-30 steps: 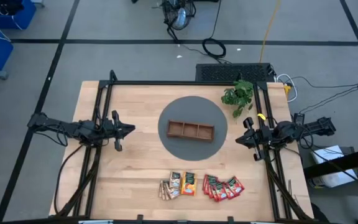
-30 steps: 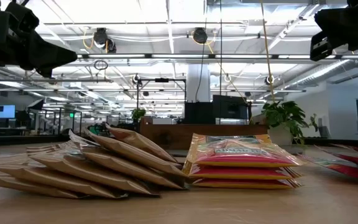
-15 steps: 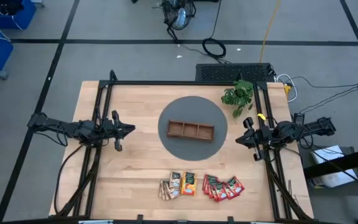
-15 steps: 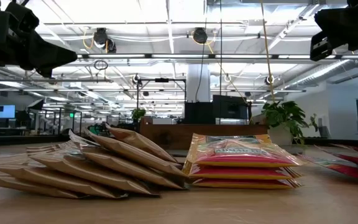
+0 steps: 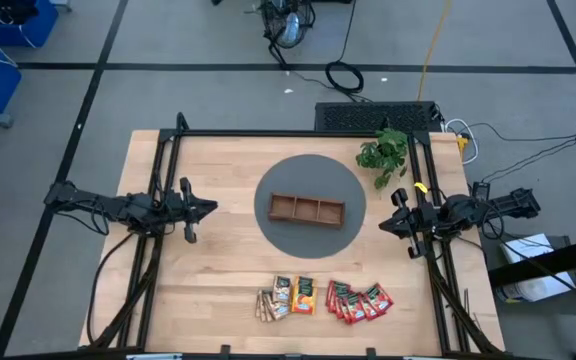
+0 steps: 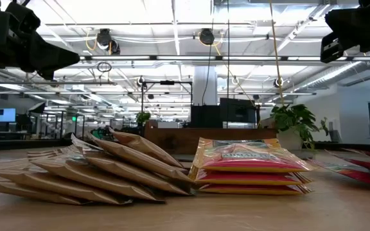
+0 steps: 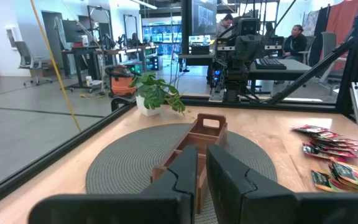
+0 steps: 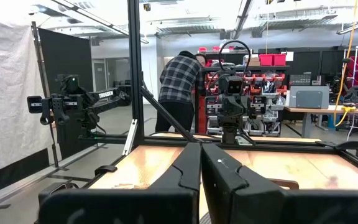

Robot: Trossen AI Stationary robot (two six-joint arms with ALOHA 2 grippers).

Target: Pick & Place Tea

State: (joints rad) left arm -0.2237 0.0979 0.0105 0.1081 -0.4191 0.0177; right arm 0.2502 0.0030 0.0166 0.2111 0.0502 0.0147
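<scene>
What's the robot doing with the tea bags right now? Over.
Left gripper slightly open and right gripper shut, parked at the table sides. Tea sachets untouched along the near edge, wooden tray empty. Nothing in the way.

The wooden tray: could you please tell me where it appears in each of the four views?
High view: wooden tray at the table's centre, on the round grey mat.
Low view: a strip of it behind the sachet piles.
Left wrist view: its end just beyond the left arm's jaws, on the mat.
Right wrist view: cannot tell.
Shared landmark: the plant, beside the mat.
</scene>
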